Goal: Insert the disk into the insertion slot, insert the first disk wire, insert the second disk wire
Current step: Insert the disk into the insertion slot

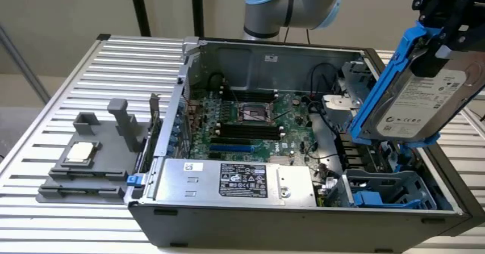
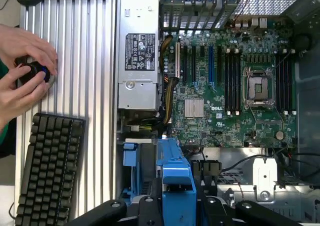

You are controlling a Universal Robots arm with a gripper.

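My gripper (image 1: 442, 48) is shut on the disk (image 1: 424, 100), a silver hard drive with a white label in a bright blue carrier frame. The disk hangs tilted on edge above the open computer case (image 1: 303, 220), at the exterior view's right. Below it, in the near right corner of the case, sits the insertion slot (image 1: 390, 188), a blue-grey plastic cage with blue tabs. In the wrist view the blue carrier (image 2: 175, 173) runs out from between the black fingers (image 2: 150, 208), with the cage's blue tab (image 2: 131, 155) beside it. Black cables (image 1: 324, 75) lie by the cage; I cannot tell which are the disk wires.
Inside the case are the green motherboard (image 1: 250, 123) and a silver power-supply box (image 1: 235, 180). A grey fixture (image 1: 83, 163) holding a chip stands on the slatted table at the exterior view's left. A person's hands (image 2: 25, 71) hold a small device beside a black keyboard (image 2: 50, 171).
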